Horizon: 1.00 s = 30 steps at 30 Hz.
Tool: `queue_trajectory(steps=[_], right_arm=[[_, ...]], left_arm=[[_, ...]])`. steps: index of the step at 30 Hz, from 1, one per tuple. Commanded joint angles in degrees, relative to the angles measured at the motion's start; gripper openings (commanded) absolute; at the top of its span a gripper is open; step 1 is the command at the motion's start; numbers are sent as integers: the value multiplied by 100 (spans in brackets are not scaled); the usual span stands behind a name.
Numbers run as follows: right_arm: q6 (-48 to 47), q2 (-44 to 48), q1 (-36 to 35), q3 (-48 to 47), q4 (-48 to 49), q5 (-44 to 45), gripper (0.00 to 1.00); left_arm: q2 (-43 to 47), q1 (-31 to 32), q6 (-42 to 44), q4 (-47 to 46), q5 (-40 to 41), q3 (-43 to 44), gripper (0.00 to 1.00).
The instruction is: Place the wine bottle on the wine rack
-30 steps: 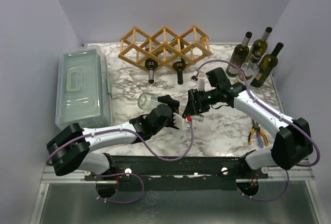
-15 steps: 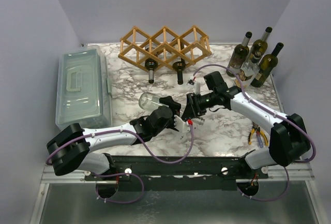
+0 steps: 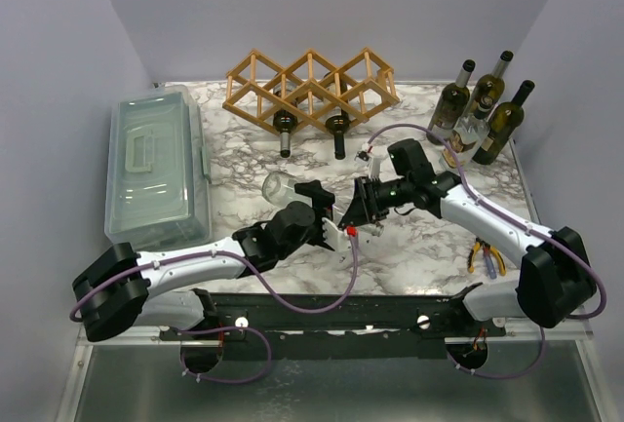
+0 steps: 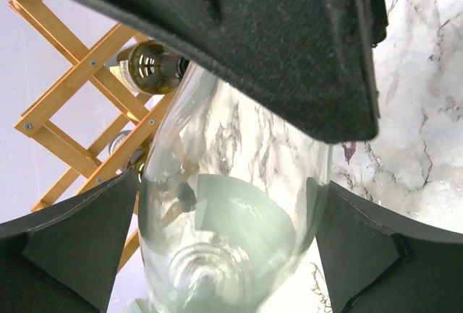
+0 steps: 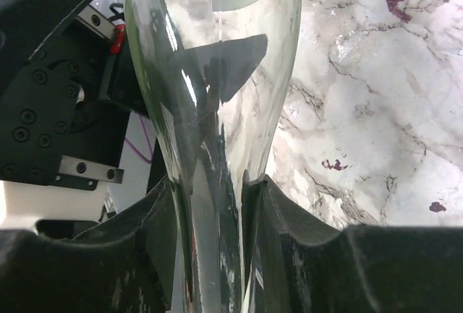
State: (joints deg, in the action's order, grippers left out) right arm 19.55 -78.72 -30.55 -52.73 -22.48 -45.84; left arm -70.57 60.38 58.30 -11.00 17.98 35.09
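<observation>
You have the clear wine bottle in the air over the middle of the tabletop, lying roughly level between the two arms and well short of the wine rack at the back.

Your right end effector is clamped on the bottle's narrow neck, with a finger pressed against each side. Your left end effector is spread wide around the fat body. From its wrist view I cannot tell whether the fingers touch the glass or have let go.

**Slipping.** If the neck is your only hold, the heavy body hangs far out from the grip. Smooth glass could pivot between the fingers, or the base could sag onto the tabletop.

**Snagging.** Pull the left arm back crookedly and a finger may drag the body and twist it out of the right arm's hold.

**Collision at the rack.** Two dark bottles already lie in it, necks pointing toward you. A swinging base could strike them or shove the light wooden frame backward.

**Right arm swing.** Upright bottles stand close behind that arm. A wide swing could topple them.
</observation>
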Motion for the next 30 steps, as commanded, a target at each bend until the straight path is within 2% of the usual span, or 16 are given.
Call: queue_trajectory(steps=[1, 9, 15, 17, 22, 25, 30], right_arm=[[169, 233, 40, 168, 713, 845, 1], [237, 182, 41, 169, 746, 1501, 1], [124, -166, 44, 152, 1008, 1309, 1], [142, -264, 45, 153, 1043, 1152, 1], [238, -193, 45, 245, 1097, 958, 1], [344, -14, 37, 258, 1134, 769, 1], [781, 353, 42, 244, 1344, 471, 1]], left_arm=[[531, 56, -108, -908, -430, 79, 99], [917, 62, -223, -715, -883, 30, 99], [1097, 57, -189, -603, -743, 87, 99], [1030, 61, -149, -865, -259, 121, 98], [756, -35, -179, -2337, 1389, 195, 99], [784, -329, -773, -2654, 2024, 385, 99], [1155, -811, -1972, -2597, 2404, 555, 99]])
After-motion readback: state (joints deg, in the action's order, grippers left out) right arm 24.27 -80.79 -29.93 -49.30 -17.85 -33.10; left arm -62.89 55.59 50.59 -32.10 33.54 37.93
